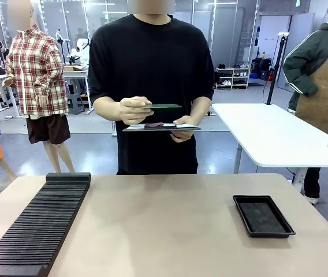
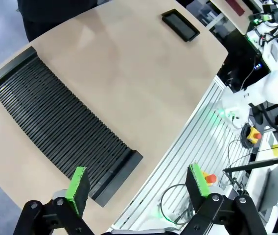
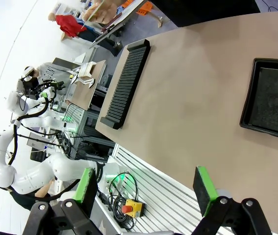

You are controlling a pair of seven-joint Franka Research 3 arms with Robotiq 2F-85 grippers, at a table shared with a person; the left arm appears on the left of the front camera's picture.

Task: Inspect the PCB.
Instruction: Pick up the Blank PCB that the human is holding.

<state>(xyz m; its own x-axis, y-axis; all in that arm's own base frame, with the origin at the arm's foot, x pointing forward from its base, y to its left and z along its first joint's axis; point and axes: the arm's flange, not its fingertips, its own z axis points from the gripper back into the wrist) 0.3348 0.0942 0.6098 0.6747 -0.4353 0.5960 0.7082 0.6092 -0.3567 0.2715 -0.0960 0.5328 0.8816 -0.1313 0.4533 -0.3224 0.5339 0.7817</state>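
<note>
PCB (image 1: pixel 166 106) in person's hand (image 1: pixel 134 109) over clipboard (image 1: pixel 161 127) (blk tray (image 1: pixel 263 216) on table (image 1: pixel 164 231)).

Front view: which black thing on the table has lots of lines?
The long rack at picture left, crossed by many slots. The small tray at right is plain inside.

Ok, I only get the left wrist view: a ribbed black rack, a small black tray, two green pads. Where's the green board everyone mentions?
Observer: In the front view, a person across the table holds the green board flat in one hand, up in the air.
Visitor: Is that all they're holding?
Observer: No, the other hand holds a clipboard with a white sheet, just beneath the board.
Visitor: And the right tool?
Observer: The right tool is open and empty, with the tray farther out on the table.
</note>
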